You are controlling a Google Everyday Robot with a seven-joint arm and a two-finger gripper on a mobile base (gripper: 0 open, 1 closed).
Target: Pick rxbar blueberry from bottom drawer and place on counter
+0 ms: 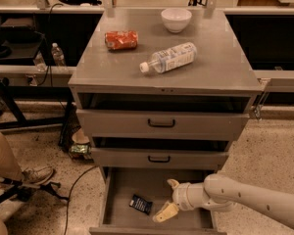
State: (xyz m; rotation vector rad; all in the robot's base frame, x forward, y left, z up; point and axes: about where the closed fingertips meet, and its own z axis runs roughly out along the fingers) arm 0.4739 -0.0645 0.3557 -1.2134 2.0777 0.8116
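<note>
In the bottom drawer [122, 186], rxbar blueberry [140, 204] just beside spread fingers [165, 212]

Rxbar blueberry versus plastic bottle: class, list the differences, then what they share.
The rxbar blueberry is dark, flat, small; the plastic bottle is clear, rounded, longer. The rxbar lies in the bottom drawer, the bottle on the counter. Both lie ungripped; the open pincer is in the drawer beside the rxbar.

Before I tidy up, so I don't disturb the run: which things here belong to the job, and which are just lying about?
Job: rxbar blueberry, lying in the open bottom drawer; counter; tool, open, over the drawer floor just right of the bar.
Lying about: white bowl, water bottle on its side, red can, all on the counter.
</note>
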